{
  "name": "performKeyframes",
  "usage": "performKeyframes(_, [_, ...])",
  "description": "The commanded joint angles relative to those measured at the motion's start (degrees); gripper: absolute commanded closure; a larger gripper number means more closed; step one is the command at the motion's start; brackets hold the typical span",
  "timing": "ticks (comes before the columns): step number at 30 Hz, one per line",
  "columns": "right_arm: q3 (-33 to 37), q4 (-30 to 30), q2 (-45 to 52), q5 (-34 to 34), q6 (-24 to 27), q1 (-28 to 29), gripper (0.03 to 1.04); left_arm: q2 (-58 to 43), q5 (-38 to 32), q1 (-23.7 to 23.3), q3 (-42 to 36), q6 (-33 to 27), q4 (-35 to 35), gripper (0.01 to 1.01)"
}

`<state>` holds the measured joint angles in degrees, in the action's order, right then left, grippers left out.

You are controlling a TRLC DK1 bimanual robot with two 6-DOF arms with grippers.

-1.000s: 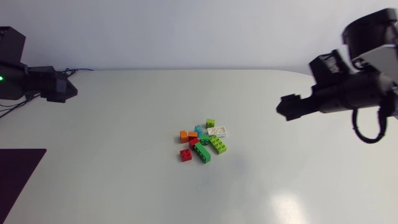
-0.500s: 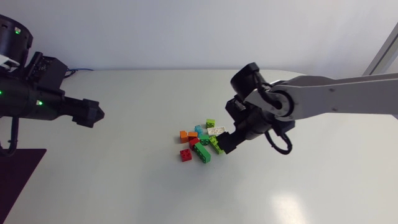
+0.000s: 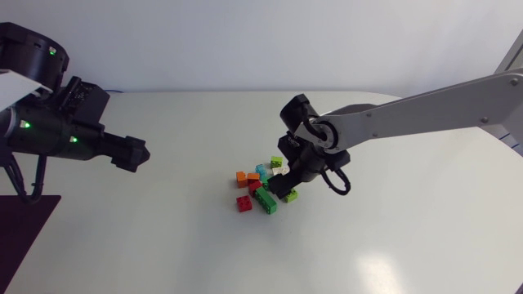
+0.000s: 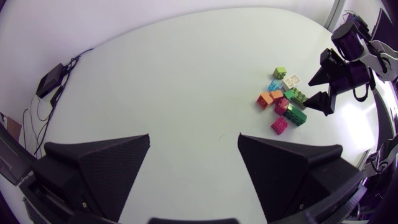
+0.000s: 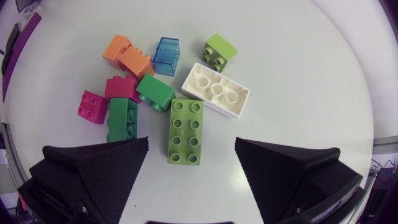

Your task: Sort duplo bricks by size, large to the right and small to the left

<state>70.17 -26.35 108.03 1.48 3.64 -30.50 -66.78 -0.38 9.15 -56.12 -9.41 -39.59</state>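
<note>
A pile of duplo bricks (image 3: 260, 186) lies at the table's middle. My right gripper (image 5: 191, 180) hovers open right over it. The long light green brick (image 5: 185, 131) lies just ahead of the gap between its fingers, untouched. Beyond that lie an upturned white brick (image 5: 216, 89), a small lime brick (image 5: 220, 50), a blue one (image 5: 166, 55), orange ones (image 5: 127, 56), a small dark green one (image 5: 155, 91), a long dark green one (image 5: 122, 118) and a small magenta one (image 5: 92, 106). My left gripper (image 3: 135, 155) hangs open over the table's left part, well short of the pile.
A black cable and a small box (image 4: 51, 79) lie at the table's far left corner. A dark mat (image 3: 24, 229) sits at the left front. Bare white table (image 3: 392, 237) stretches left and right of the pile.
My right arm has swung in from the right edge and come down over the pile. My left arm has come in from the left edge toward the middle. The bricks have not moved.
</note>
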Motion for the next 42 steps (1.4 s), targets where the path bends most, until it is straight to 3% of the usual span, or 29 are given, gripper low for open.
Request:
performKeyframes(1, [0.2, 0.4, 2.5, -0.3, -1.4, 0.4, 0.06, -1.2, -0.1, 0.8, 1.5, -0.5, 0.5, 0.044])
performKeyframes(8, [-0.9, 2.2, 5.0, -0.9, -1.3, 0.8, 0.10, -1.4, -0.1, 1.9, 2.1, -0.3, 1.4, 0.043])
performKeyframes(15, [-2.6, 2.7, 5.2, -0.9, -2.8, 0.4, 0.40, -1.4, 0.0, 2.8, 2.2, -0.2, 1.6, 0.043])
performKeyframes(19, [-4.3, 6.0, 4.1, 0.2, -2.8, 0.5, 0.80, -1.4, 0.3, 3.2, 2.2, -0.2, 1.5, 0.043])
performKeyframes(20, [-4.3, 6.1, 4.1, 1.2, -2.8, 0.5, 0.86, -1.4, 0.3, 3.2, 2.2, -0.1, 1.5, 0.043])
performKeyframes(25, [-5.9, 8.2, 3.9, 4.1, -2.5, 0.3, 1.01, -1.1, 0.6, 3.9, 2.3, -0.1, 1.4, 0.043])
performKeyframes(31, [-8.8, 8.8, -0.5, 4.2, -2.2, 1.8, 1.01, -0.3, 0.8, 4.0, 2.5, -0.2, 1.2, 0.043])
performKeyframes(35, [-11.9, 7.5, -7.0, 3.6, -0.6, 6.6, 1.02, -0.2, 0.9, 4.2, 2.6, -0.2, 1.2, 0.043])
performKeyframes(42, [-18.0, 5.8, -16.2, -2.5, 6.6, 26.0, 1.01, -0.5, 0.9, 6.6, 2.9, 0.6, 1.4, 0.043])
